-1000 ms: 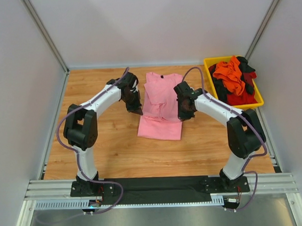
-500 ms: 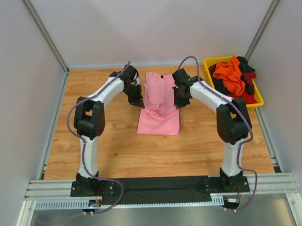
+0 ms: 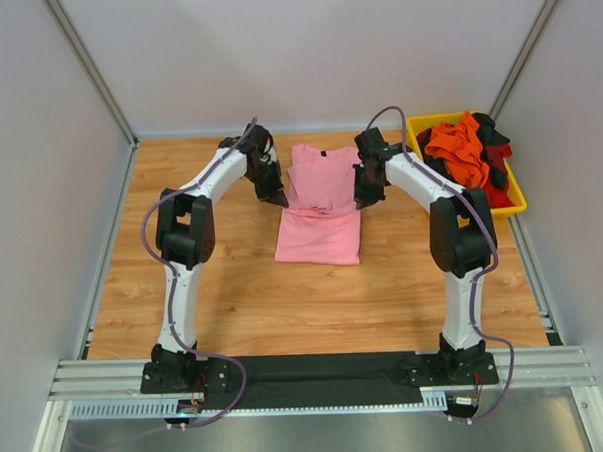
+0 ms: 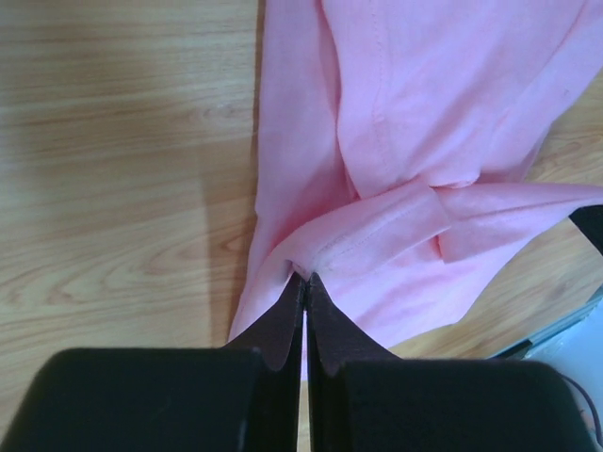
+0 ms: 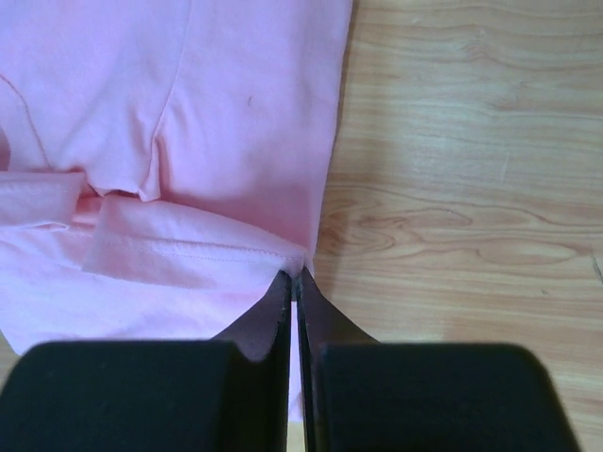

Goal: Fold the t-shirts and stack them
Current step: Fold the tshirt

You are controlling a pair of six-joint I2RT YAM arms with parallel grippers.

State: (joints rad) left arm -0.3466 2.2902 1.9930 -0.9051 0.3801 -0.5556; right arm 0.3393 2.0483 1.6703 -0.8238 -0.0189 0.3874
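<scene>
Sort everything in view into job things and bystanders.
Job: pink shirt, pinched at its edges by the left gripper and right gripper; orange shirt, red shirt, black shirt.
Bystanders: bin holding those three, table.

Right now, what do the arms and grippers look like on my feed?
The left arm and right arm match: white links, bulky black joints, a purple cable looping alongside each. The left gripper and right gripper are black, fingers tapering to thin dark tips.
</scene>
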